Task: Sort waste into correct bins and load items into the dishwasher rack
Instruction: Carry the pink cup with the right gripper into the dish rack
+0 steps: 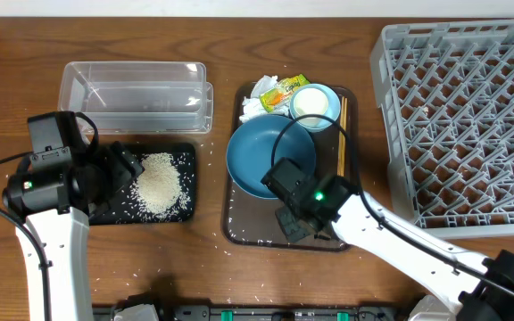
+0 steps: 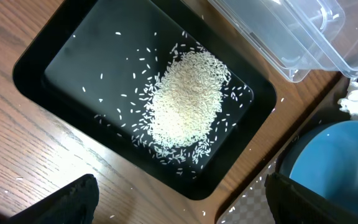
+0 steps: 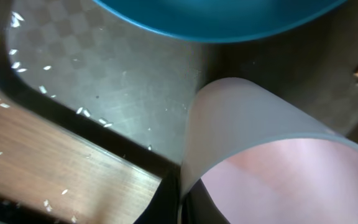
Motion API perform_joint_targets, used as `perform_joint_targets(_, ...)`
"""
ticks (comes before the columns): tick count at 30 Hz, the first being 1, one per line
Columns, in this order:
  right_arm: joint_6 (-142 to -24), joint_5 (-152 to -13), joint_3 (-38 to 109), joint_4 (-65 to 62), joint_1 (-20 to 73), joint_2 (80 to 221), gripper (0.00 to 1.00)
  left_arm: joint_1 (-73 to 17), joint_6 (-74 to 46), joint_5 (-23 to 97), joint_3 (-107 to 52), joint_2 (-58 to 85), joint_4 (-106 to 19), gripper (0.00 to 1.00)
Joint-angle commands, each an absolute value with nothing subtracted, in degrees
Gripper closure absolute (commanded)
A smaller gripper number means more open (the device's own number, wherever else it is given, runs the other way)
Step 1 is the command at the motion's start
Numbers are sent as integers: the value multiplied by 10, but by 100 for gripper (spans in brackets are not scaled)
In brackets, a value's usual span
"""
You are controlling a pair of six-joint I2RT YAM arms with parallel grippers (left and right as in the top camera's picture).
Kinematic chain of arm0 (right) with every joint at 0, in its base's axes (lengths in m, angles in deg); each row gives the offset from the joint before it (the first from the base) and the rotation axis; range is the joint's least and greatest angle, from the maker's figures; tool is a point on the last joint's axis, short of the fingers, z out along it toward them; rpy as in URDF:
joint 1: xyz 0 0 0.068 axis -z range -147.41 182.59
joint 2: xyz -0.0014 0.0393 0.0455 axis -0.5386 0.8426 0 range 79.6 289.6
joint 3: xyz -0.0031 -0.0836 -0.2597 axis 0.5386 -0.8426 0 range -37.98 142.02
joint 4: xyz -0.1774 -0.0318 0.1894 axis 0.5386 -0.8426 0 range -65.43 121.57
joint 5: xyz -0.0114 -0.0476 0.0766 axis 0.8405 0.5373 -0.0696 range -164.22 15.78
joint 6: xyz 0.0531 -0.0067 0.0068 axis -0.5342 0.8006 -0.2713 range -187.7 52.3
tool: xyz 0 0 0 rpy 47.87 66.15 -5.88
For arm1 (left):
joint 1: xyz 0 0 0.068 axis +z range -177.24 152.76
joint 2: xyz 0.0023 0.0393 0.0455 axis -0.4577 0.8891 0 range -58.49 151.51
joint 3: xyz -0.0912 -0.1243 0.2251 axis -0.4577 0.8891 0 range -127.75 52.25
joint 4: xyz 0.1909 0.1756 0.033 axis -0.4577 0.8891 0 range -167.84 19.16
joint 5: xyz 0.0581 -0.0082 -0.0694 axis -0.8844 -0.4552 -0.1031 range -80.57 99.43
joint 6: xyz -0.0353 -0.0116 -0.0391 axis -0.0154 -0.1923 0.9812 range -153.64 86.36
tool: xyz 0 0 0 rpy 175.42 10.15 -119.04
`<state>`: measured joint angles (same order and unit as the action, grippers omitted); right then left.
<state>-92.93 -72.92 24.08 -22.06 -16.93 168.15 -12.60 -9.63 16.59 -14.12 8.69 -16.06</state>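
At the far left, the left pincer (image 1: 125,168) hangs with its jaws wide apart and empty over the black tray (image 1: 187,153), where the loose white rice grains (image 1: 159,183) lie heaped. Just behind the tray is the clear plastic tub (image 1: 132,64), with nothing in it that we can see.

On the brown serving tray (image 1: 239,230) in the middle, the large blue bowl (image 1: 257,152) sits in front of the crumpled napkin (image 1: 255,105), the yellow-green wrapper (image 1: 284,89) and the small light-blue bowl (image 1: 315,102). The wooden chopsticks (image 1: 342,134) lie along the tray's right side.

At the tray's near edge the right pincer (image 1: 294,223) is closed, apparently pinching the wall of the small pink cup (image 3: 272,162). We would lift straight up until the cup clears the tray lip and the blue bowl's rim. Then we would swing right, above the chopsticks, and seat it mouth down between the pegs of the dishwasher rack (image 1: 471,125). A pinch on one thin wall may let the cup swing, so we would move slowly.

From overhead the pincer hides the cup. The wrist view cuts off part of its rim and barely shows the fingertips. We can see the white cup in the small light-blue bowl, and the rack runs out of view.
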Motion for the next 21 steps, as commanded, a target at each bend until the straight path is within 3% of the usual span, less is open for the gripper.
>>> perform_joint_targets(1, -917, -720, 310, -248, -156, 1682, 99, -123, -97, 167, -148, 89, -157, 12)
perform_joint_targets(6, -874, -684, 412, -333, -92, 1682, 99, -123, -97, 167, -148, 89, -157, 12)
perform_joint_targets(12, -775, -704, 531, -383, 77, 1682, 99, -123, -98, 167, -148, 89, -157, 12)
perform_joint_targets(21, -632, -1074, 562, -279, 439, 1701, 99, -123, -98, 167, -148, 89, -157, 12)
